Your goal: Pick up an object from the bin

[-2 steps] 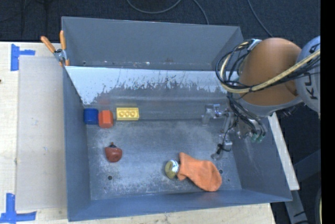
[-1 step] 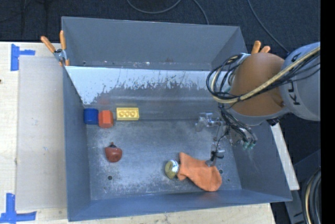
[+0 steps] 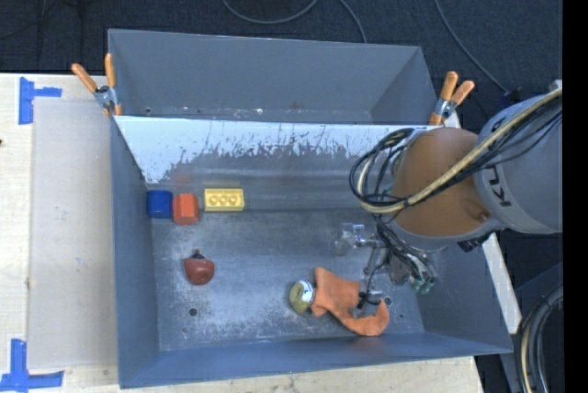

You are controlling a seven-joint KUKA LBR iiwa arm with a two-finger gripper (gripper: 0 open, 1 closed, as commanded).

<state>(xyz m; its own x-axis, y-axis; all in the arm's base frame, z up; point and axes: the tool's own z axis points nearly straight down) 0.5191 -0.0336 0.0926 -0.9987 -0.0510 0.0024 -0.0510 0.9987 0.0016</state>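
Six loose things lie in the bin [image 3: 266, 88]; the hand [image 3: 372, 297] sits low on an orange floppy piece [image 3: 333, 290] at near right, probably to grasp it; whether it is wide or narrow cannot be told

A limp orange rag [image 3: 340, 295] lies crumpled on the bin [image 3: 248, 286] floor, near its front right corner.

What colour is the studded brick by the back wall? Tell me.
Yellow; the brick shows best in the camera view.
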